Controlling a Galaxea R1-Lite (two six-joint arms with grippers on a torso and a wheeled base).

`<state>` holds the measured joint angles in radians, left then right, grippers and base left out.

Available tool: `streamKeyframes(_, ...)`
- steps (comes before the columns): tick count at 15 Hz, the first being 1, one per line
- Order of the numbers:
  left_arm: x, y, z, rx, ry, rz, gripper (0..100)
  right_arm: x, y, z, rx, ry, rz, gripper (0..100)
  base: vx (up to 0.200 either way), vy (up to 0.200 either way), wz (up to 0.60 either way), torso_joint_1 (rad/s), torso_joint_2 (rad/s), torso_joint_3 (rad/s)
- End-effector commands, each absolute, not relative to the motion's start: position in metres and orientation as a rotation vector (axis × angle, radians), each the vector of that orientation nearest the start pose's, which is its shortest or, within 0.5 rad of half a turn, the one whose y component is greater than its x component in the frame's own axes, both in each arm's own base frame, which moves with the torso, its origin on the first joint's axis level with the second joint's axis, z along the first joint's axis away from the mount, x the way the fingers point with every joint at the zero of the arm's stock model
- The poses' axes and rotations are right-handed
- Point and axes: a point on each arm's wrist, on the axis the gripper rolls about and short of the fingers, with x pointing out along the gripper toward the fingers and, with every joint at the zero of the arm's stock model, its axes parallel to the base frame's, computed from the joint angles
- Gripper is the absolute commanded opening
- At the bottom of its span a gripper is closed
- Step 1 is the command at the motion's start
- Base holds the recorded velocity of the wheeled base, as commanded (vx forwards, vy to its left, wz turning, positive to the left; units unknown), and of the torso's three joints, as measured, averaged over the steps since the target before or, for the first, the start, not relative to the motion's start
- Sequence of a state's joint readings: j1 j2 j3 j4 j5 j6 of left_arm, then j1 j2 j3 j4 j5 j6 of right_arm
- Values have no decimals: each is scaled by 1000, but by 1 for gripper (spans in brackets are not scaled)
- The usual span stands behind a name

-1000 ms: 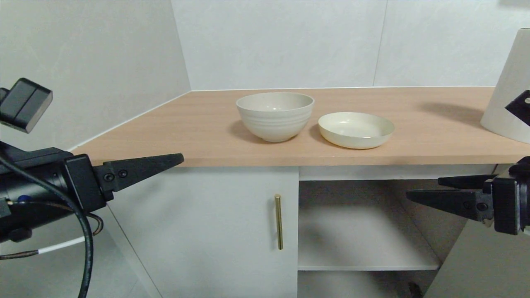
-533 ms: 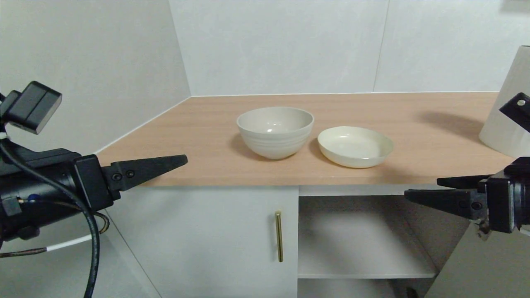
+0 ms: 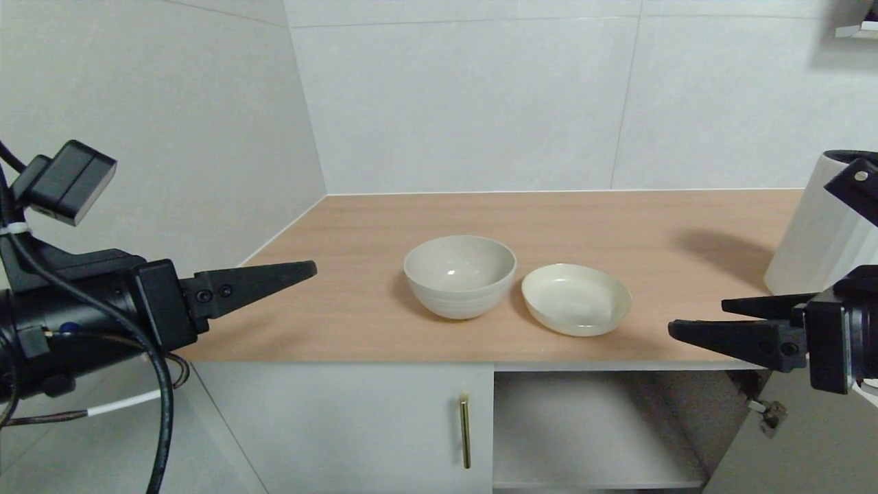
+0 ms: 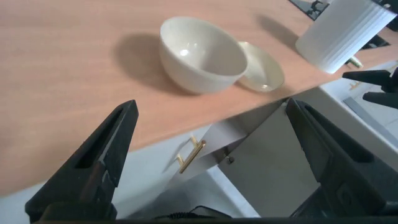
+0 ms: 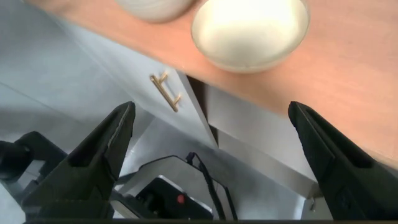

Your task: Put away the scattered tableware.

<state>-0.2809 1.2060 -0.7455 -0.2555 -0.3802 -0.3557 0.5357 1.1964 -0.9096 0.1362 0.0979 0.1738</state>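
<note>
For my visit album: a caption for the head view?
Left gripper and right gripper, both open, flank a deep bowl and shallow dish on the counter.

Glossy ceramic-looking bowl (image 3: 459,276) and dish (image 3: 576,299) on matt wood counter (image 3: 357,302).

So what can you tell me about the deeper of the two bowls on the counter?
The deeper bowl is a pale grey-beige, glossy like glazed ceramic. It is round, with faint horizontal ridges around its lower outside. It stands upright and empty on the wooden countertop, not far from the front edge. A shallow cream dish sits close on its right, seemingly just apart from it. Nothing else touches the bowl.
</note>
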Motion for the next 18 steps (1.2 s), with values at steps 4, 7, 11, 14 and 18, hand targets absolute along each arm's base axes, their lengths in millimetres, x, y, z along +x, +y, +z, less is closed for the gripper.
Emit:
streamKeyframes(4,178,-60,246,-353,346,-610,100,151,92,257,68,488,583,100,0,0,0,195,-477,-284)
streamKeyframes(7,181,-61,244,-353,357,-613,100,156,94,255,72,472,581,100,0,0,0,168,-399,-235)
streamKeyframes(11,197,-67,256,-352,341,-627,100,193,103,253,84,480,527,100,0,0,0,23,-55,-32)
streamKeyframes(14,218,-76,260,-353,404,-618,100,219,114,253,155,600,468,100,0,0,0,0,0,0)
streamKeyframes(18,238,-92,232,-351,644,-530,100,230,119,241,170,647,406,100,0,0,0,0,0,0)
